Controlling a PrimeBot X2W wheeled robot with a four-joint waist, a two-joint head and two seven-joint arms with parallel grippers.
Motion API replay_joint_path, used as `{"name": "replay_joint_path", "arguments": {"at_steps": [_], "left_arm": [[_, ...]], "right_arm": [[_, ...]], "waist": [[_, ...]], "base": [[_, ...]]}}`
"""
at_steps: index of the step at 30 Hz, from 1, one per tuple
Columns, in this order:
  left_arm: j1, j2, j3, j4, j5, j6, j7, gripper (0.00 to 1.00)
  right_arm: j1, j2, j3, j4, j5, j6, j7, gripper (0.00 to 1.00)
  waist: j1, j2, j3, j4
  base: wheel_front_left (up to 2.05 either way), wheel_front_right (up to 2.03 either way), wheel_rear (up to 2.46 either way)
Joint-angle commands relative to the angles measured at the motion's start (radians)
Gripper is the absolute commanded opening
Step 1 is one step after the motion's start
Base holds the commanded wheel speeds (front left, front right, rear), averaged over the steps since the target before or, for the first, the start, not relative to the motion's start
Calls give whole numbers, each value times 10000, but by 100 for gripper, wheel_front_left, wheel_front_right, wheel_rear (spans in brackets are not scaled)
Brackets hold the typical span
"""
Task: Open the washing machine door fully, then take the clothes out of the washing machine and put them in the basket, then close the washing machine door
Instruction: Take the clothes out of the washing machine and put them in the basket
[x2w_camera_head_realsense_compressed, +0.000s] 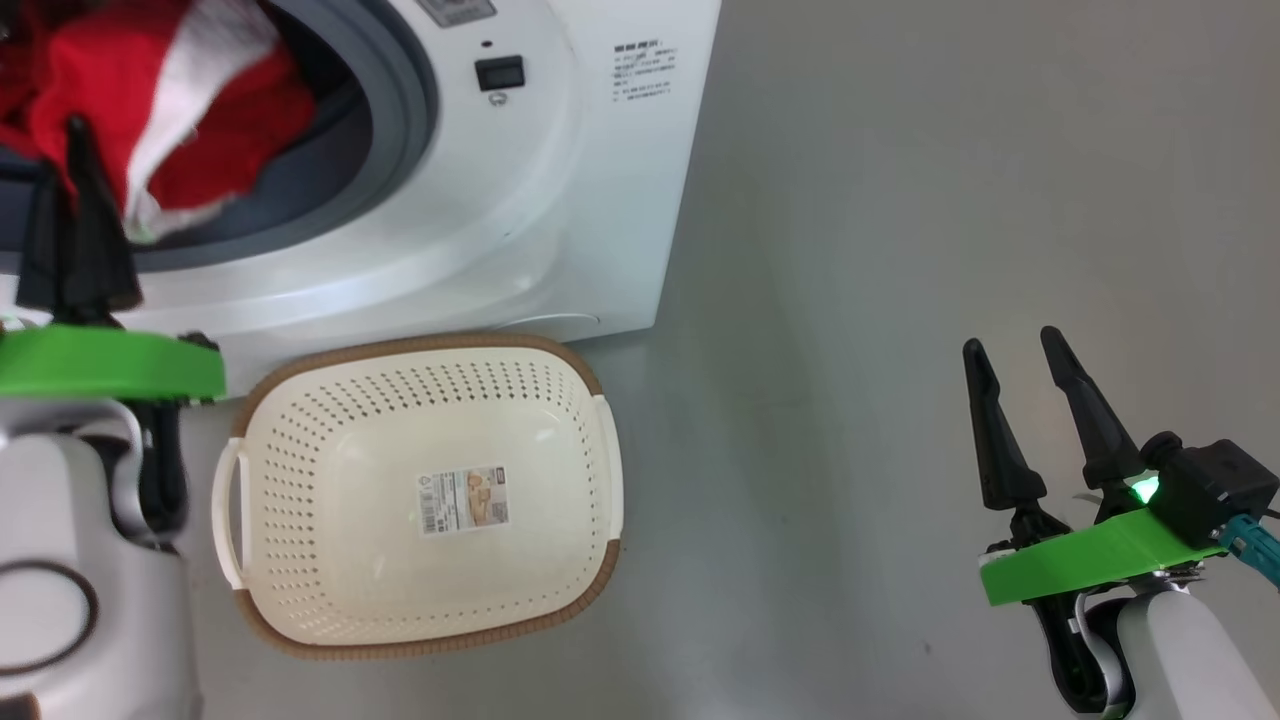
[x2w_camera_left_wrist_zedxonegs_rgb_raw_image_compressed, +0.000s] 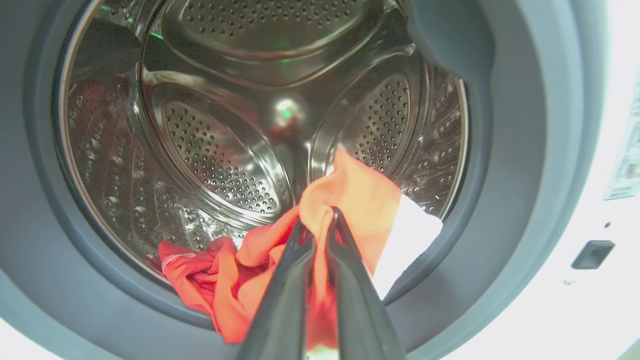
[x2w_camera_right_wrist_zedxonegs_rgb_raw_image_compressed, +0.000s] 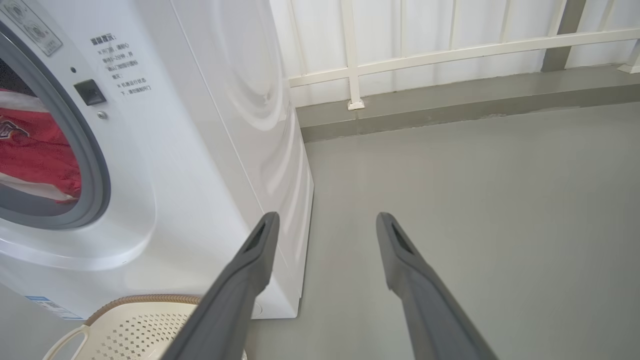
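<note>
The white washing machine (x2w_camera_head_realsense_compressed: 560, 200) stands at the upper left, its round opening uncovered; the washing machine door is out of view. Red clothes (x2w_camera_head_realsense_compressed: 120, 110) with white panels hang over the grey rubber ring (x2w_camera_head_realsense_compressed: 400, 100) at the mouth. My left gripper (x2w_camera_head_realsense_compressed: 68, 140) is shut on the clothes; in the left wrist view the red cloth (x2w_camera_left_wrist_zedxonegs_rgb_raw_image_compressed: 350, 200) is pinched between the left gripper (x2w_camera_left_wrist_zedxonegs_rgb_raw_image_compressed: 320, 220) fingers in front of the steel drum (x2w_camera_left_wrist_zedxonegs_rgb_raw_image_compressed: 225, 150). The cream basket (x2w_camera_head_realsense_compressed: 300, 440) sits empty on the floor just below the machine's front. My right gripper (x2w_camera_head_realsense_compressed: 1015, 345) hangs open over bare floor, far right.
Grey floor (x2w_camera_head_realsense_compressed: 900, 300) stretches to the right of the machine and basket. In the right wrist view a white railing (x2w_camera_right_wrist_zedxonegs_rgb_raw_image_compressed: 450, 50) and a low grey kerb (x2w_camera_right_wrist_zedxonegs_rgb_raw_image_compressed: 450, 110) run along the back. The basket's rim (x2w_camera_right_wrist_zedxonegs_rgb_raw_image_compressed: 140, 300) shows at that view's bottom left.
</note>
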Motion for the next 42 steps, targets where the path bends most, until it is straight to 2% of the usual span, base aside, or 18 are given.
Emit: {"name": "replay_joint_path", "arguments": {"at_steps": [1, 14, 19, 28, 42], "left_arm": [[378, 276, 190, -551, 46, -61, -51, 0], [2809, -241, 1, -3720, -277, -66, -51, 0], [3298, -370, -75, -4381, -273, -66, -51, 0], [3590, -453, -211, -3648, -351, -66, -51, 0], [3537, -478, -988, -544, -356, -67, -51, 0]], "right_arm": [[150, -12, 175, -176, 47, 65, -63, 100], [495, 25, 104, -87, 81, 65, -63, 100], [572, 41, 40, -108, 93, 65, -63, 100], [495, 46, 75, -145, 80, 65, -63, 100], [194, 106, 111, -252, 109, 65, -63, 100]], "waist": [[0, 0, -196, 115], [0, 0, -770, 186], [0, 0, -795, 234], [0, 0, -645, 230], [0, 0, 153, 63]], "base": [[0, 0, 0], [0, 0, 0], [0, 0, 0], [0, 0, 0], [0, 0, 0]]}}
